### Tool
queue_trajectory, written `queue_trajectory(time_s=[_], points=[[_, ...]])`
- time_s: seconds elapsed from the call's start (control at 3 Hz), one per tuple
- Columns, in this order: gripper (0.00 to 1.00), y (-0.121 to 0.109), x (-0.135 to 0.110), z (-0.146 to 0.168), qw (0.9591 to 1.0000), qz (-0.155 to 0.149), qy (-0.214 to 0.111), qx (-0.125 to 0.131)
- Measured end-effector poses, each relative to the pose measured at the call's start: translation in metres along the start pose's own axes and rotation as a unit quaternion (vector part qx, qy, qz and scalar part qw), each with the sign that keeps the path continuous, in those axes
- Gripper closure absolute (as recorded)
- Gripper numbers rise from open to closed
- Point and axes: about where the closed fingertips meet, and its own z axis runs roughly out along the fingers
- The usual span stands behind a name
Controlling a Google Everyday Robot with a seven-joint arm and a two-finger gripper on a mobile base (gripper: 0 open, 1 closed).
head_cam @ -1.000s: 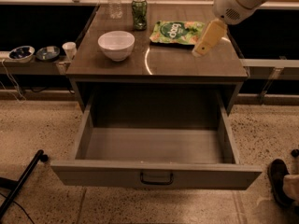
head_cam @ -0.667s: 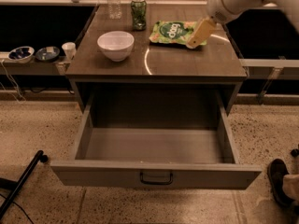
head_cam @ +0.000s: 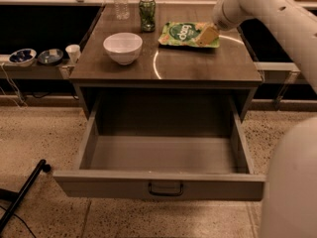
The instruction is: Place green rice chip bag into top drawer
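My pincer point(head_cam: 207, 35) is over the right part of the green rice chip bag point(head_cam: 181, 33).

From the left, the table point(head_cam: 198, 66) carries a white bowl point(head_cam: 123, 47), a clear bottle point(head_cam: 120, 1) cut off by the top edge, and a green can point(head_cam: 146, 13) near the bag's left corner. The bag lies flat. I cannot tell whether my pincer is apart or together. Below, the top drawer point(head_cam: 158, 185) stands pulled out.

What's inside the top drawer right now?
Nothing visible: the top drawer shows a bare grey floor. Its front panel hides the strip of floor just behind it. The green rice chip bag lies on the tabletop, with the gripper at its image-right end.
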Motion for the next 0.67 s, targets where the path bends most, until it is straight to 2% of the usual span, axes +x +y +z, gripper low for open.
queue_trajectory(time_s=[0.33,0.67], points=[[0.32,-0.001,0.015,0.040,0.9999,0.009,0.013,-0.007],[0.32,0.003,0.021,0.060,0.9998,0.006,0.018,-0.010]])
